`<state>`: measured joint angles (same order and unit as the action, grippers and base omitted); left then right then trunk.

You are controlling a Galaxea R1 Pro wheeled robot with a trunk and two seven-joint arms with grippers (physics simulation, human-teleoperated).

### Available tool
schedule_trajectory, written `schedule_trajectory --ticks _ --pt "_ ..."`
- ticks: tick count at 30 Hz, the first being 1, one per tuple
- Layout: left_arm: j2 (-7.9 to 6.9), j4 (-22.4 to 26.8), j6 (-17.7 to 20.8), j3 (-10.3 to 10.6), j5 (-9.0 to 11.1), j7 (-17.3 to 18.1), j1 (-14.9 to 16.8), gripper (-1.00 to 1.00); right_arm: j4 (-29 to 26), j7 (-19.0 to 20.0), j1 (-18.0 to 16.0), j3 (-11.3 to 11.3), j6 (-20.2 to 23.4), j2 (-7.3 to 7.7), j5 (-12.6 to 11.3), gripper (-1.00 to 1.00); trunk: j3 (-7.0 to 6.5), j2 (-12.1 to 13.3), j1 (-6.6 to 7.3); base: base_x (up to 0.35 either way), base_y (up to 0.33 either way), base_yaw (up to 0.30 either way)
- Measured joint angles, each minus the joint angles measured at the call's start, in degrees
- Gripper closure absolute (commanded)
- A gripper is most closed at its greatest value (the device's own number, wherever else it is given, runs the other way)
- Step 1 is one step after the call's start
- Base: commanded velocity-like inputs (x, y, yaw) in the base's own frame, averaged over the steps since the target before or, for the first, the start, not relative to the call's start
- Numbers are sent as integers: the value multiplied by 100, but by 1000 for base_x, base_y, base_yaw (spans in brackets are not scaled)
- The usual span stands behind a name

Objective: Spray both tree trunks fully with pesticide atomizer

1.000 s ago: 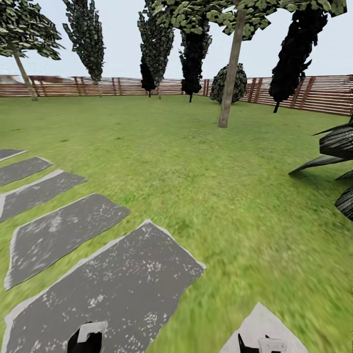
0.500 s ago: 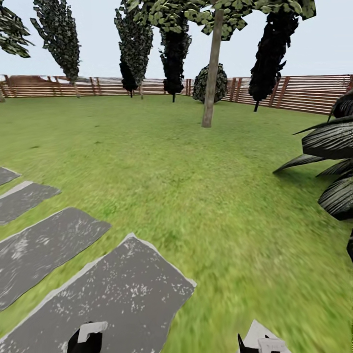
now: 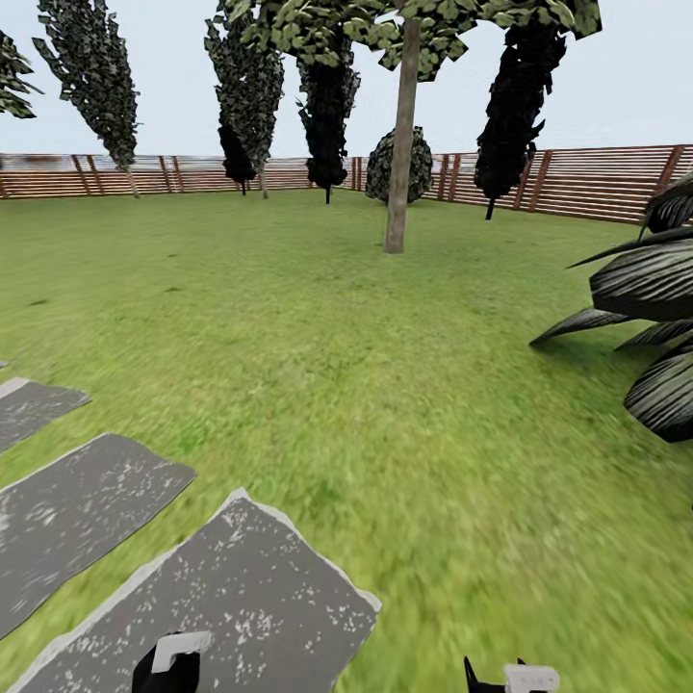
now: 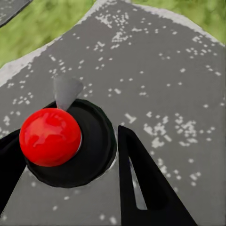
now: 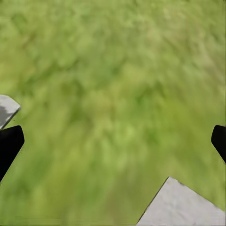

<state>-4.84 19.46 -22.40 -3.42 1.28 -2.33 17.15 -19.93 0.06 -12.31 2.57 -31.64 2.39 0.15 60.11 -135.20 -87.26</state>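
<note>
Atomizer (image 4: 66,141) between left end effector (image 4: 70,179) fingers

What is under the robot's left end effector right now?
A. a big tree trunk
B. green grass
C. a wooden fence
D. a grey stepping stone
D: in the left wrist view the left end effector, holding a black thing with a red ball on top, hangs over a speckled grey stepping stone, with grass just past the stone's edge.
</note>
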Motion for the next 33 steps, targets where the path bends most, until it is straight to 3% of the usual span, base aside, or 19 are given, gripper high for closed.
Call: schedule_trajectory --ticks 33 --pt "5 -2 0 0 0 -3 -2 100 20 -8 4 6 0 -15 1 -100 0 0 0 340 0 0"
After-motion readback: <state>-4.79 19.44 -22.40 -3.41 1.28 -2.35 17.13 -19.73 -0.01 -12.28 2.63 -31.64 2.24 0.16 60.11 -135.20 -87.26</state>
